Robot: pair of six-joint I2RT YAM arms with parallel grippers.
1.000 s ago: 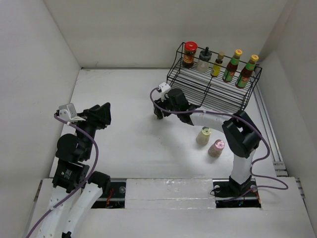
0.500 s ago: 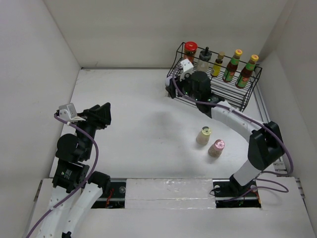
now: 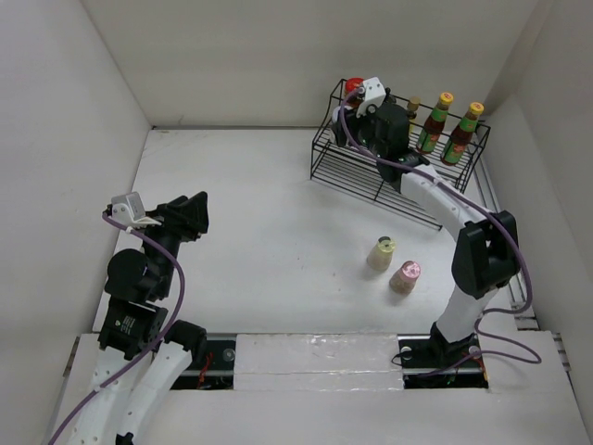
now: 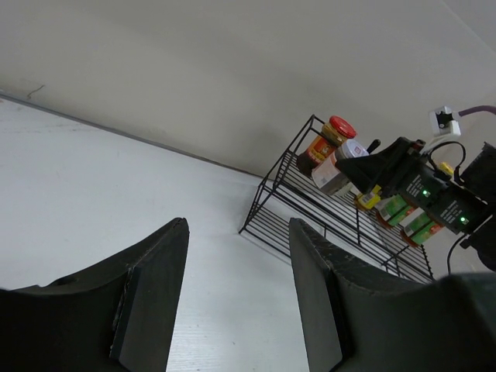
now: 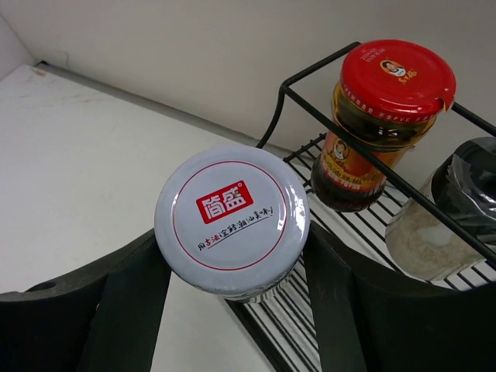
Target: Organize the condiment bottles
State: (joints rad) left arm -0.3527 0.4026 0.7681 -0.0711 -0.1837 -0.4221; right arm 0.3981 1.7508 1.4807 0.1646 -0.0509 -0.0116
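My right gripper [image 5: 232, 236] is shut on the purple-lidded jar [image 5: 231, 213], whose pale lid carries a red label. It holds the jar in the air at the left end of the black wire rack [image 3: 398, 176], just beside the red-lidded jar [image 5: 384, 116] and the black-capped clear bottle [image 5: 457, 209]. In the top view the right gripper [image 3: 359, 119] partly hides the red-lidded jar [image 3: 352, 88]. The yellow dark-capped bottle [image 3: 413, 107] and two yellow-capped red-green bottles [image 3: 434, 122] [image 3: 463, 133] stand on the top shelf. The cream bottle [image 3: 381, 253] and pink-capped bottle [image 3: 405, 276] stand on the table. My left gripper [image 3: 197, 213] is open and empty.
The rack's lower shelf [image 3: 371, 171] holds nothing. White walls close the table on the left, back and right. The left wrist view shows the rack [image 4: 310, 225] and my right gripper [image 4: 387, 167] far off across bare table.
My right arm has lifted the purple-lidded jar from the table at the rack's front left and carried it up and back to the top shelf's left end. The left arm has not moved.
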